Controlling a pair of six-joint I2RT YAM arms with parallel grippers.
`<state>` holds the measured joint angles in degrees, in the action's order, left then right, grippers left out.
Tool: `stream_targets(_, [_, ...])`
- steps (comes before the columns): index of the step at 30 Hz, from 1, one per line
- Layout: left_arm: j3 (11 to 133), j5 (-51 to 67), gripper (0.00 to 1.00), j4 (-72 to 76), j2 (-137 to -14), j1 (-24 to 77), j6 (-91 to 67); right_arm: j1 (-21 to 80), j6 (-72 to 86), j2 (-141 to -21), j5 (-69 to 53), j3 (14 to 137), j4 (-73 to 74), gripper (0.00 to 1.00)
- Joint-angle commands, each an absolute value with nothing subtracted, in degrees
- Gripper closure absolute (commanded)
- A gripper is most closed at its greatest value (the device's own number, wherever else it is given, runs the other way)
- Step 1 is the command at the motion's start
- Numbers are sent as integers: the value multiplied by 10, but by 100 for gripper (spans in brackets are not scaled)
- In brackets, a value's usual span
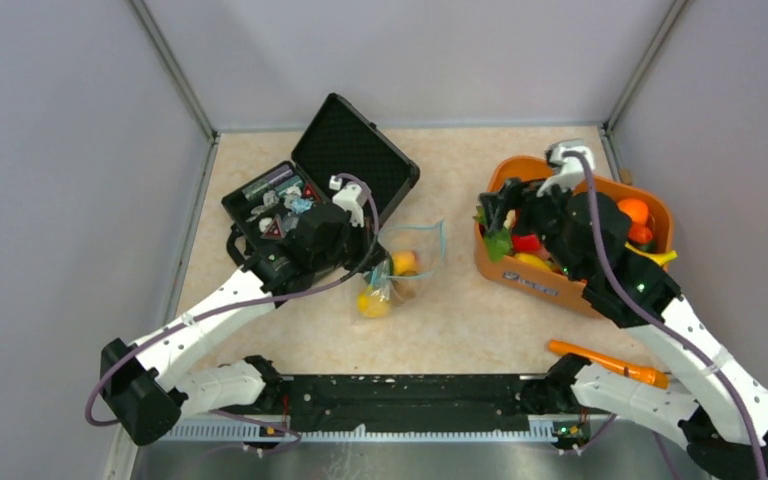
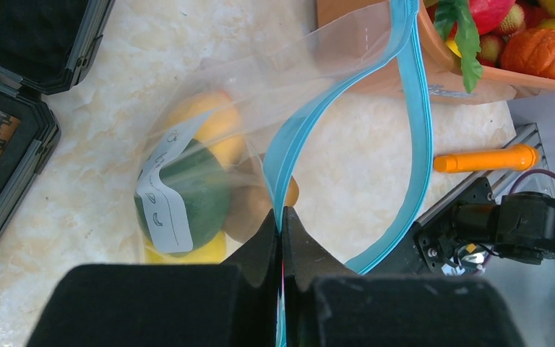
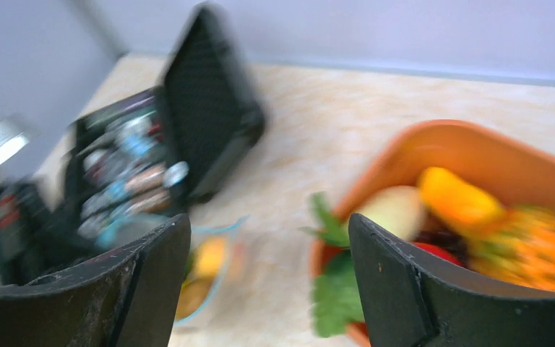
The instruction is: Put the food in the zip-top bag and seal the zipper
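Observation:
The clear zip-top bag lies mid-table with its mouth held open; it also shows in the left wrist view. It holds yellow, green and orange toy food. My left gripper is shut on the bag's teal zipper, whose strip runs between the fingertips. My right gripper is open and empty above the left end of the orange basket, which holds more toy food. The right wrist view is blurred.
An open black case with small wrapped items stands behind the bag at the left. An orange carrot-like stick lies near the front right by the right arm's base. The basket sits close to the bag's mouth.

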<state>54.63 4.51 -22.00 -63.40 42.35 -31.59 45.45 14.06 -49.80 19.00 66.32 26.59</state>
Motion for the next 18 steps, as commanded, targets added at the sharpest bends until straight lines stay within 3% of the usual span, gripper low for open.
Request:
stream_targets(1, [568, 50, 100, -185, -638, 424, -309, 355, 155, -512, 336, 685, 334, 21])
stream_targets(10, [571, 63, 100, -186, -635, 423, -300, 29, 187, -538, 81, 669, 391, 19])
stream_targets(18, [567, 46, 100, -209, -623, 423, -287, -16, 204, -551, -49, 619, 368, 20])
